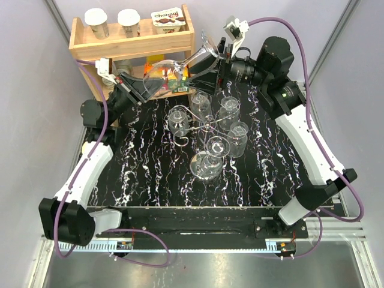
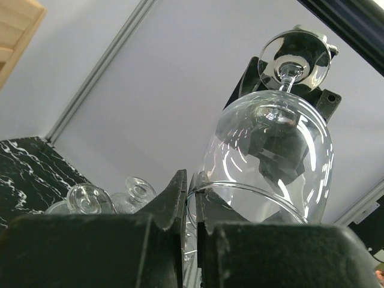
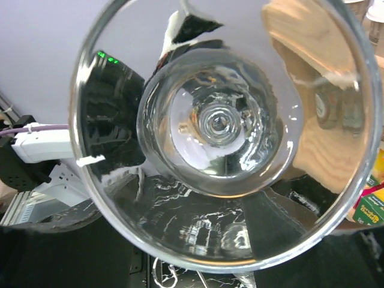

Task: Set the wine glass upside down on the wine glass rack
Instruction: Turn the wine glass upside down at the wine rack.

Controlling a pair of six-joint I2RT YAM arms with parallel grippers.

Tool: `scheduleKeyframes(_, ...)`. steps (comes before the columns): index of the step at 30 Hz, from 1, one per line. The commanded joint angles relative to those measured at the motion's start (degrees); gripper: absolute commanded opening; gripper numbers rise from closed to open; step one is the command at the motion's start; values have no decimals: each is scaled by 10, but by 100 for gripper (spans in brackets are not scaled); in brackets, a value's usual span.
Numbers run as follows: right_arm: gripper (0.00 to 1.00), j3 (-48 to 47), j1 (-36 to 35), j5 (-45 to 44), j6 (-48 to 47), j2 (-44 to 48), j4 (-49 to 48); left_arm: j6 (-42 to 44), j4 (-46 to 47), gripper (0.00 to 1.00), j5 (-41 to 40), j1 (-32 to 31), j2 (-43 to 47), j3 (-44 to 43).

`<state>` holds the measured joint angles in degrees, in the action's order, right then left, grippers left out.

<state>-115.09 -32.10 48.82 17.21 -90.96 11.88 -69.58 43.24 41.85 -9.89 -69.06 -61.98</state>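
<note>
From above, you are holding the wine glass (image 1: 167,71) tilted in the air beyond the wine glass rack (image 1: 207,125), between your left claw (image 1: 145,84) and right claw (image 1: 207,63). On the left wrist view, the left claw is clamping its rim. On the right wrist view, its foot is filling the frame, and I cannot tell whether the right claw is gripping it.

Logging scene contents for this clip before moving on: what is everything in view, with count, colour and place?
wine glass: one, clear, held in the air before the shelf
wine glass rack: one, silver wire, table centre
hung glasses: at least five, clear, on the rack
wooden shelf: one, light wood, far left
white cups: two, shelf top
Chobani tub: one, white, shelf top
table: one, black, white marbling
left gripper: black, shut on the wine glass rim
right gripper: black, at the glass's foot, grip unclear
</note>
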Motion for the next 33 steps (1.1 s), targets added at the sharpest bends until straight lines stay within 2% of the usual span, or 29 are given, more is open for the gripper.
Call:
scheduleKeyframes(1,69,-37,-13,15,-29,-11,-50,-3,24,0,38,-31,-15,27)
scheduleKeyframes(14,68,-65,-13,15,-17,-27,-55,-57,106,0,2,-78,-43,79)
scheduleKeyframes(28,64,-92,-19,31,9,-62,-74,-13,60,0,-8,-130,-71,69)
scheduleKeyframes(33,58,-93,-21,35,9,-69,-74,-6,59,0,-10,-145,-84,69)
